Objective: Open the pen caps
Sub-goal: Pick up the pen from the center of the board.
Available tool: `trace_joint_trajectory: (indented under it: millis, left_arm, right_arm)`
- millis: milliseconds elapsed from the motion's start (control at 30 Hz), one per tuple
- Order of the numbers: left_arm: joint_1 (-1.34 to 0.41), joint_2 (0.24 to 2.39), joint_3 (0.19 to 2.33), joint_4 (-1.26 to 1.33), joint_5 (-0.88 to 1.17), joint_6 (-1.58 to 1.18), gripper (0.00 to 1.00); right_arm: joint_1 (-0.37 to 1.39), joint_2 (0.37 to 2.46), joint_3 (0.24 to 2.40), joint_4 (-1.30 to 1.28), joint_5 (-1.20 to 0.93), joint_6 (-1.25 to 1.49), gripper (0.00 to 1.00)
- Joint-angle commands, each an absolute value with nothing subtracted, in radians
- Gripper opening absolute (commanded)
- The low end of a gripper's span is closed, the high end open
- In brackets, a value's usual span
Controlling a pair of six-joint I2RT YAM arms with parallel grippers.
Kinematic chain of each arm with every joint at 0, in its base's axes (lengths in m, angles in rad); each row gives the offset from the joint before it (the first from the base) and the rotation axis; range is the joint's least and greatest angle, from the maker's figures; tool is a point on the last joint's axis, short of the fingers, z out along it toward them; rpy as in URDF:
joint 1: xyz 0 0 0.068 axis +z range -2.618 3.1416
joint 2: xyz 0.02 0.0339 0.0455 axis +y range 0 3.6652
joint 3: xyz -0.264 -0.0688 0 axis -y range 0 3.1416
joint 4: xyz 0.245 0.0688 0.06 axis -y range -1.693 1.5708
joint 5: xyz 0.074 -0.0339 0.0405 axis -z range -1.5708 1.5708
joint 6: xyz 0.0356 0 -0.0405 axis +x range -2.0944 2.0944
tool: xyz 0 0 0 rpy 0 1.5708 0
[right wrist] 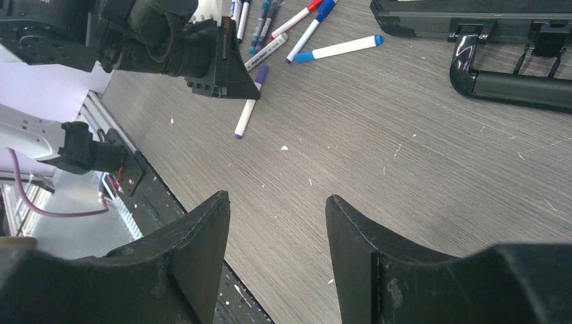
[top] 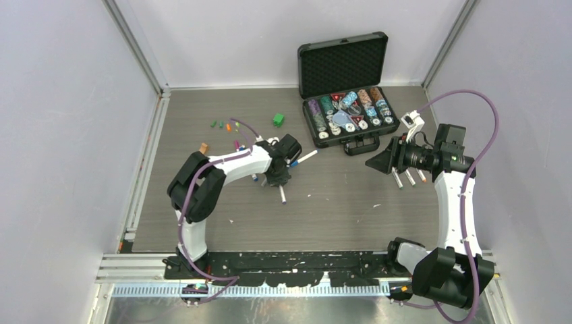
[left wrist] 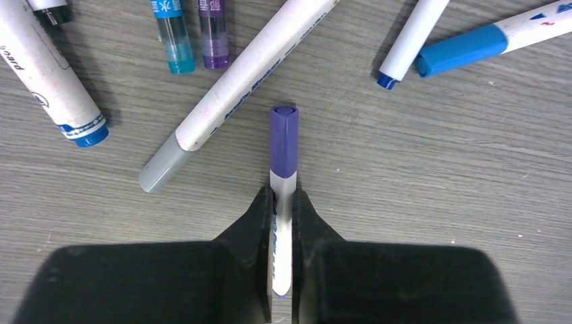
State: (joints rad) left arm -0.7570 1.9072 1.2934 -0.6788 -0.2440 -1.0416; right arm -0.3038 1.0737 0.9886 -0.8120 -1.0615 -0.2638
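Partly hidden purple pen (left wrist: 283,177) inside left gripper (left wrist: 282,201)

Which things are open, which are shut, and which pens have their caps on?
left gripper, shut on the purple pen.
right gripper, open, holding nothing.
purple pen, pinched at its white barrel.
purple cap, on its pen, not pulled off.
blue pen, lying flat, capped.
black case, lid open.
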Motion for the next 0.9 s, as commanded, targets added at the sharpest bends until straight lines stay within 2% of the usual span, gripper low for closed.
trace_joint_trajectory:
  millis: [0, 167, 333, 533, 700, 867]
  left_arm:
    - [-0.759, 1.864, 1.248, -0.613, -0.245, -1.047, 0.00]
    - [-0.759, 1.703, 1.174, -0.492, -0.177, -1.030, 0.00]
    - [-0.759, 1.543, 1.068, -0.306, -0.084, -1.045, 0.00]
    - [-0.766, 1.429, 0.928, -0.019, -0.020, -1.183, 0.00]
    - [-0.815, 1.432, 0.885, 0.210, -0.055, -1.254, 0.00]
    - [-0.869, 1.492, 0.927, 0.298, -0.094, -1.254, 0.00]
  right_arm:
    - [-0.303, 1.069, 1.001, -0.810, -1.101, -0.278, 0.60]
    - [-0.263, 1.100, 0.989, -0.804, -1.139, -0.264, 0.61]
    - [-0.146, 1.124, 0.940, -0.703, -1.146, -0.186, 0.61]
    - [-0.004, 1.127, 0.793, -0.308, -1.149, 0.134, 0.62]
    - [0.098, 1.182, 0.715, 0.061, -1.134, 0.466, 0.64]
    - [0.145, 1.233, 0.700, 0.138, -1.131, 0.547, 0.64]
